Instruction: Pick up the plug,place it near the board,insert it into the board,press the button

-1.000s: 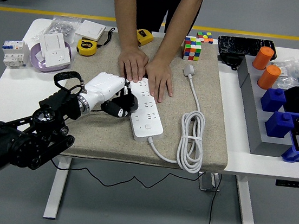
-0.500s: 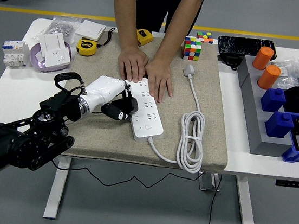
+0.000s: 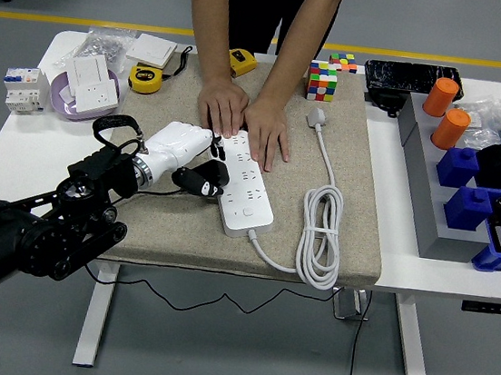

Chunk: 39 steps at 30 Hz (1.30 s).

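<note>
A black plug (image 3: 204,182) is apparently grasped by the left hand (image 3: 184,154) beside the board (image 3: 247,187), steadied by a person's hands (image 3: 244,116).

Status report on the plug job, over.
Left hand shut on black plug beside the power strip. Right hand out of view. Person's hands pin the strip's far end.
</note>
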### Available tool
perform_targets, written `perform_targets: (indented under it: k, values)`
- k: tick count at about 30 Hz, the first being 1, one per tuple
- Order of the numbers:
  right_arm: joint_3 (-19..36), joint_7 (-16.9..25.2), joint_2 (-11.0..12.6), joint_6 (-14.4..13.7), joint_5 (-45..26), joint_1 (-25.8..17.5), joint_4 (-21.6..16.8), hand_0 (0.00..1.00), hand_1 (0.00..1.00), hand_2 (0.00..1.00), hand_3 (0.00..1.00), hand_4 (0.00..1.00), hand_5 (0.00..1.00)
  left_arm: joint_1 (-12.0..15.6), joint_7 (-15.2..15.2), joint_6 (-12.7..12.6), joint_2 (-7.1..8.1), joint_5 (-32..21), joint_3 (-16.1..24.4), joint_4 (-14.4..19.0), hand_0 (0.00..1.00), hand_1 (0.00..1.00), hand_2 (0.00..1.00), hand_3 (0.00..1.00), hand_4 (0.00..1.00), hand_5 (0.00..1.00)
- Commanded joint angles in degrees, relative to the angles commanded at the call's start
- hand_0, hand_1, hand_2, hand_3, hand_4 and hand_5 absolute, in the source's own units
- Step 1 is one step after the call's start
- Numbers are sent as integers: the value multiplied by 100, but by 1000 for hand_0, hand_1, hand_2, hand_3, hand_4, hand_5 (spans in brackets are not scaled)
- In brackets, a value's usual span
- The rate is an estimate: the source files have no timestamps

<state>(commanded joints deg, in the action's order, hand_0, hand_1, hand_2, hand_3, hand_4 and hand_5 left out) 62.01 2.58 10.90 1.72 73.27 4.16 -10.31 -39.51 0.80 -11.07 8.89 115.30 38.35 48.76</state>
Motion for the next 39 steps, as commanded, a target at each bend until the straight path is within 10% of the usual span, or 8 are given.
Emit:
perform_targets:
  k: [25,26,37,39]
  values:
    - [4,5,-11,-10,-29,16,0,948,893,838,842,998,948,75,39,78,-24,-223,610,701,662,742,699,641,995,406]
    - [17,1,-13,-9,-13,13,0,948,893,838,842,998,948,116,46,64,-37,-290,707,789,669,756,712,685,998,512]
    - [64,4,-39,-5,62,-57,0,948,893,838,842,998,949,1490,16,-424,-512,-2239,2152,2641,763,851,826,787,998,652]
    - [82,1,-43,-3,85,-66,0,948,893,838,842,998,949,1794,22,-423,-589,-2723,2258,2945,924,980,953,933,998,829]
